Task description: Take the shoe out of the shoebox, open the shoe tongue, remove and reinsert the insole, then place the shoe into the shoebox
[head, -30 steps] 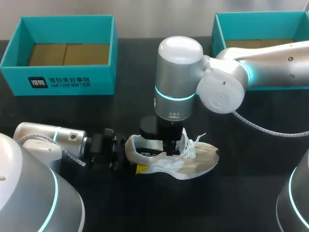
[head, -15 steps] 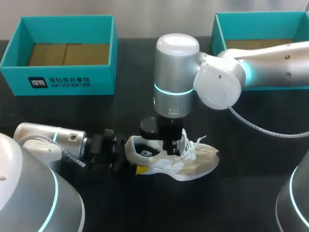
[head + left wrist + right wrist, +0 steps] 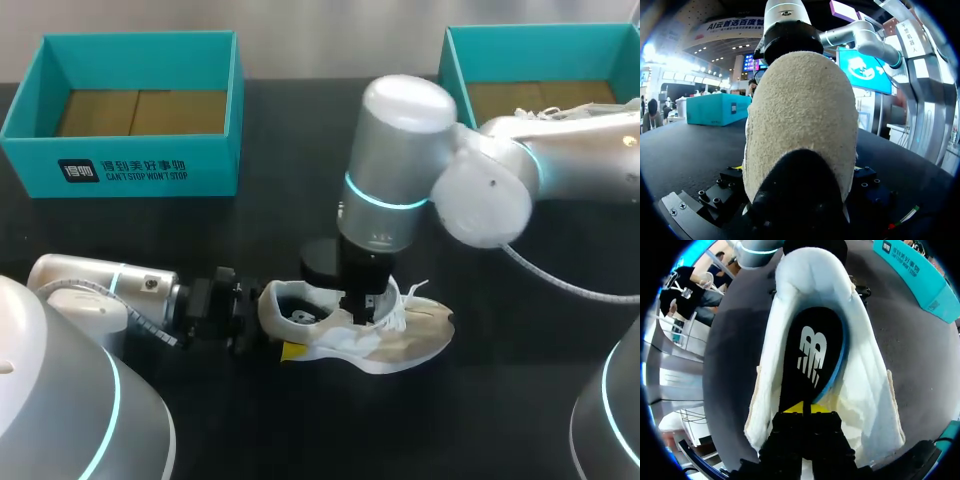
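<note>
A white and beige shoe stands on the black table, toe to the right. My left gripper comes in from the left with its fingers wide around the heel, one on each side; a yellow tip shows along the near side. My right gripper reaches straight down into the shoe's opening beside the laces. In the right wrist view its yellow tips are pressed together on the black insole, which has a white logo and lies inside the shoe.
A teal shoebox stands at the back left with brown cardboard inside. A second teal box is at the back right behind my right arm, with something white and laced in it. The near table in front of the shoe is bare.
My right gripper has closed inside the shoe, and its wrist has swung to the right above it. The left arm and the shoe have kept still.
</note>
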Motion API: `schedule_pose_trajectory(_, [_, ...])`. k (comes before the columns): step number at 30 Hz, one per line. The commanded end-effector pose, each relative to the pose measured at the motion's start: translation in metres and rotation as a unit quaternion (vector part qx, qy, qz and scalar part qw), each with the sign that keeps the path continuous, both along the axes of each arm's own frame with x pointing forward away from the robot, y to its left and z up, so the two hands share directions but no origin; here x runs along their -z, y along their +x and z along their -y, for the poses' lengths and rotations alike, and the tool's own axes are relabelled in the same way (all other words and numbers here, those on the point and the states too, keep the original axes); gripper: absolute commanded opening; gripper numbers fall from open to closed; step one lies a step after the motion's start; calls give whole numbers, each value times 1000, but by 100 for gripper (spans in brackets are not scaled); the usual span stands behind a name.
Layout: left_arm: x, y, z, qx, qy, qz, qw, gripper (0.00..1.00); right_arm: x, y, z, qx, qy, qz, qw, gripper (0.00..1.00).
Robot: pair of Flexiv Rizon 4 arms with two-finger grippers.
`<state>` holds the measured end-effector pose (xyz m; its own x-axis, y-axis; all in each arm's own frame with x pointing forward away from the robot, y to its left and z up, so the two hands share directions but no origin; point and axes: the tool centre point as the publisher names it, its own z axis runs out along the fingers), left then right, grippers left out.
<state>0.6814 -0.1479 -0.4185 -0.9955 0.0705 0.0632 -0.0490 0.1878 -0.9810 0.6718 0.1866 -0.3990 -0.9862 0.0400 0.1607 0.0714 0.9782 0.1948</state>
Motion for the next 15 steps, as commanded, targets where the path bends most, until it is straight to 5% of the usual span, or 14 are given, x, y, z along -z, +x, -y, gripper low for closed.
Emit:
schedule_pose_trajectory(1, [0, 2, 1, -2, 1, 0, 1000, 0, -15, -11, 18, 11, 63, 27, 998, 0])
schedule_pose_trajectory(15, [0, 2, 1, -2, 1, 0, 1000, 0, -38, 6, 26, -4, 157, 67, 985, 0])
